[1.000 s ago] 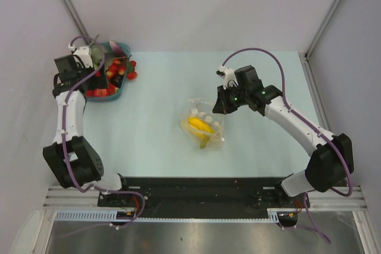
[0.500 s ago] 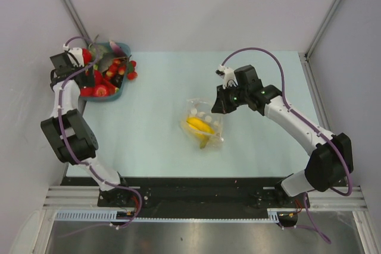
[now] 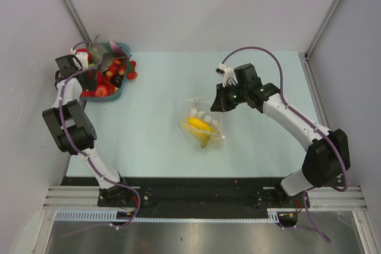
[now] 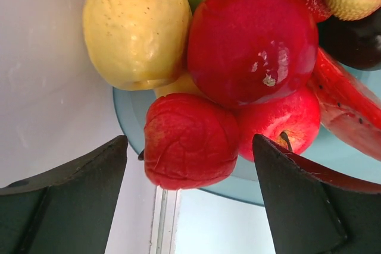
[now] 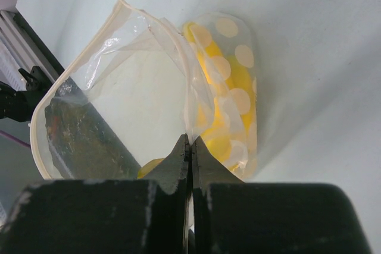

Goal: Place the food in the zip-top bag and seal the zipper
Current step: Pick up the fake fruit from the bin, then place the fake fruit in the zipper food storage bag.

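- Clear and crinkly, the bag [image 3: 205, 124] lay near the middle of the table [image 3: 161, 87] in the overhead view. Its long axis ran from upper left to lower right, with the mouth end uppermost.
- Yellow food [image 3: 199, 125] lay inside the bag along the same slant.
- The right claw [image 5: 190, 147] was closed, pinching the bag's film at the mouth. The whitish zipper strip [image 5: 36, 135] curved up the left of the wrist frame and over the top, so the mouth gaped toward the lower left.
- The left claw [image 4: 189, 147] stood wide open at the blue basket [image 3: 122, 49] in the upper left of the overhead view. One finger was on each side of a wrinkled red fruit [image 4: 190, 153], and neither visibly touched it.
- Heaped against that fruit were a speckled yellow fruit [image 4: 136, 25] at upper left, a large glossy red round [image 4: 253, 40] at upper right and a red apple [image 4: 280, 126] at its right.
- The basket sat at the table's upper left corner, close to the left wall. A few red pieces lay just past its right rim.
- Basket and bag lay well apart, with pale tabletop between them. The right arm crossed the right half of the table, and a black rail [image 3: 196, 185] ran along the near edge below the bag.
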Motion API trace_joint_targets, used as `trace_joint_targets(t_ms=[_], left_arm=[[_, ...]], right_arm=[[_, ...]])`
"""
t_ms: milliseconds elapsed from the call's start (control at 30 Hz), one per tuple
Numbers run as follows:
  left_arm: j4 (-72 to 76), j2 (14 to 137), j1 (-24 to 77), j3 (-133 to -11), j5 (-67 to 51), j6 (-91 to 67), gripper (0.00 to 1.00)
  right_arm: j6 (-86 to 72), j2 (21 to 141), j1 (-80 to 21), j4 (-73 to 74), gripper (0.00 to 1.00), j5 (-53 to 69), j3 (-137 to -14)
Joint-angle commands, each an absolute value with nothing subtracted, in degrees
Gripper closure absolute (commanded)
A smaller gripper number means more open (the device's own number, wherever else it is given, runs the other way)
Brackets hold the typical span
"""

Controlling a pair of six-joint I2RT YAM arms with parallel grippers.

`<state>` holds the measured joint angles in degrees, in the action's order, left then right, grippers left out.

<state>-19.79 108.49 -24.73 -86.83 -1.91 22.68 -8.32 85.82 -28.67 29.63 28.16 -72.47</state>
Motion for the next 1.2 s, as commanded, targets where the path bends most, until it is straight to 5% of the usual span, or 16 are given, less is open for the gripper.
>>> trace_joint_targets(t_ms=[0,233,667,900,1167], left_arm=[[-19.2,110.3,-25.2,-90.3,-1.6,23.5,0.11],[-19.4,111.7,-25.3,-90.6,-0.1,24.1,0.19],[-21.7,99.4,-25.2,-86.5,-6.1,21.4,0.64],[-27.1,82.0,-15.5,-79.1,-18.7,20.4,0.64],[-30.5,65.2,14.7,-77.3,-28.7,11.8,0.57]], right_arm=[[-9.0,86.7,-28.4,27.2,1.0,29.4,-75.7],[-9.1,87.5,-28.4,27.4,1.0,29.6,-76.3],[-9.1,87.5,-28.4,26.5,1.0,29.2,-75.3],[-10.0,86.9,-28.5,25.8,1.0,29.6,-74.7],[-12.5,85.9,-29.8,25.7,1.0,30.3,-74.5]])
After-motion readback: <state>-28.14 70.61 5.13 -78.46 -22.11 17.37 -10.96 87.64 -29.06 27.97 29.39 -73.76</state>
